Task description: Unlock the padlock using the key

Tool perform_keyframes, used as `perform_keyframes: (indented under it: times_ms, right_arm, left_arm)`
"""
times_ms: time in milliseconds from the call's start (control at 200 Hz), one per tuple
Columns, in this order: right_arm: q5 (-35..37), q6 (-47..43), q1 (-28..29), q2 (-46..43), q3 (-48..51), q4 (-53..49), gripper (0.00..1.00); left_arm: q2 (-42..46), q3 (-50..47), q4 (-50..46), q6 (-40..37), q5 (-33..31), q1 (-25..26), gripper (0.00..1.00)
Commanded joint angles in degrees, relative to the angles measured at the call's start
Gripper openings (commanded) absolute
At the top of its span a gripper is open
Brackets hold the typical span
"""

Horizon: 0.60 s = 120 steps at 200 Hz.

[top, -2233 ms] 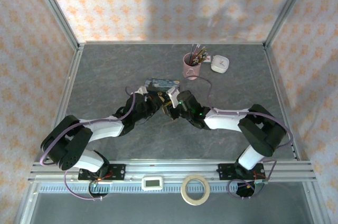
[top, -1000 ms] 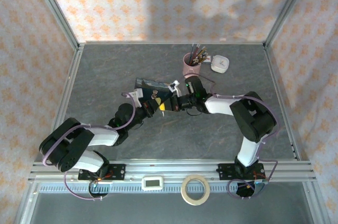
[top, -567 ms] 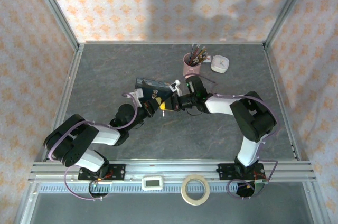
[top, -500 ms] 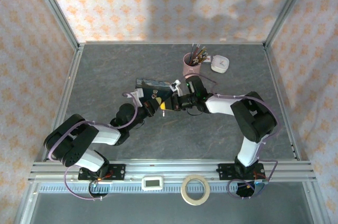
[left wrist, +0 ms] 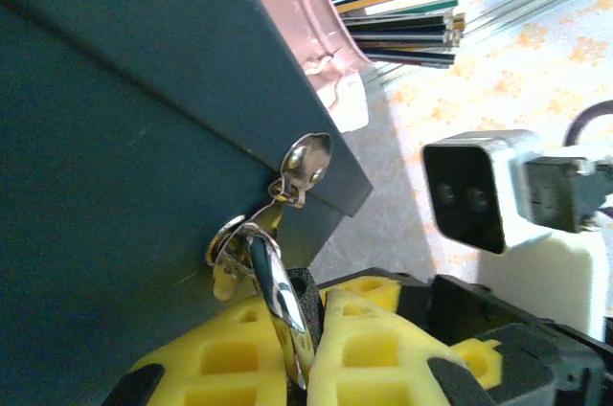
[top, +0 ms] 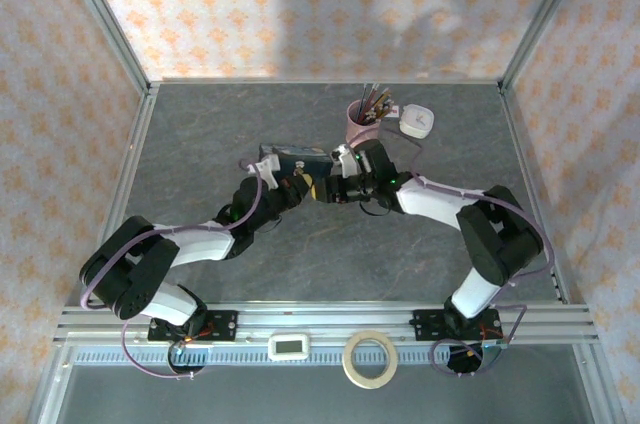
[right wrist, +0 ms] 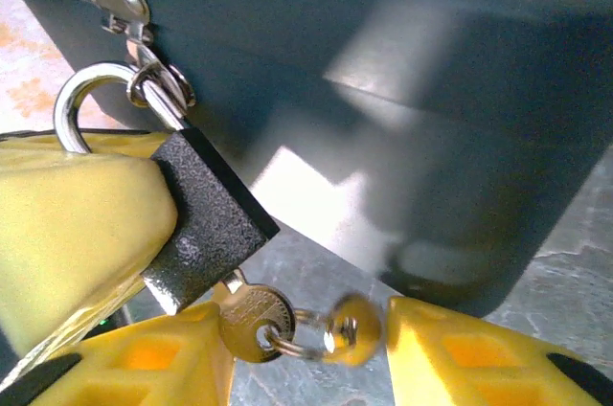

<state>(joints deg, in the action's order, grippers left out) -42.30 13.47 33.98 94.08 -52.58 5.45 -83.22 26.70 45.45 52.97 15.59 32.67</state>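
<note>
Key (right wrist: 254, 320) sits in padlock (right wrist: 206, 219), clenched by left gripper (left wrist: 297, 329) mid-table; right gripper (right wrist: 306, 349) stands released around it, so we judge next: close on key, turn.

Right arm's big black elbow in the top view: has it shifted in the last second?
Yes. The elbow has swung rightward and closer to the front rail, ending farther from the pink pencil cup, which stayed put.
</note>
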Motion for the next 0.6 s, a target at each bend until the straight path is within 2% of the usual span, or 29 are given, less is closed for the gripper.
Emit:
perform_keyframes:
  times_ms: [0, 210, 596]
  right_arm:
    - [7.63, -4.34, -0.03, -4.53, -2.06, -1.13, 0.48]
    - [9.79, -9.49, 1.19, -7.68, -1.65, -3.07, 0.48]
    - [11.98, -17.14, 7.41, -2.77, -1.74, -4.91, 0.43]
  left_arm:
    - [1.06, 1.15, -6.81, 0.67, 0.49, 0.91, 0.0]
    - [0.48, 1.58, -6.99, 1.76, 1.3, 0.34, 0.0]
    - [0.12, 4.33, -10.34, 5.29, 5.68, -1.11, 0.0]
